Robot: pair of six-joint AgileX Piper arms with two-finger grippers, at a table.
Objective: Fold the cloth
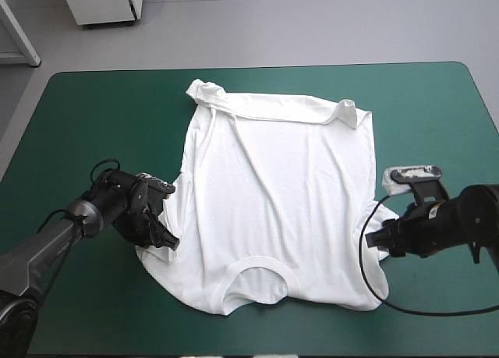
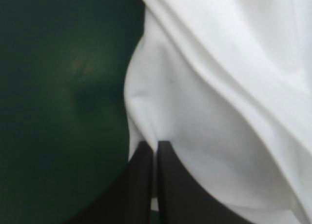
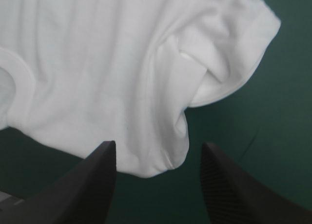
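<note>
The white T-shirt (image 1: 273, 194) lies spread on the teal-green cover, collar toward the near edge and hem toward the far edge, with long creases across it. My left gripper (image 1: 160, 237) sits at the shirt's left sleeve, fingers all but shut with a fold of the T-shirt (image 2: 195, 112) pinched between them. At the shirt's right side my right gripper (image 1: 376, 239) stands open. In its wrist view the right gripper (image 3: 158, 151) has its fingers apart above the T-shirt (image 3: 122, 77), with the sleeve just ahead.
Bare teal-green cover (image 1: 93, 116) surrounds the shirt on all sides, widest at the left and far right. A white cabinet (image 1: 105, 1) stands on the floor beyond the far edge.
</note>
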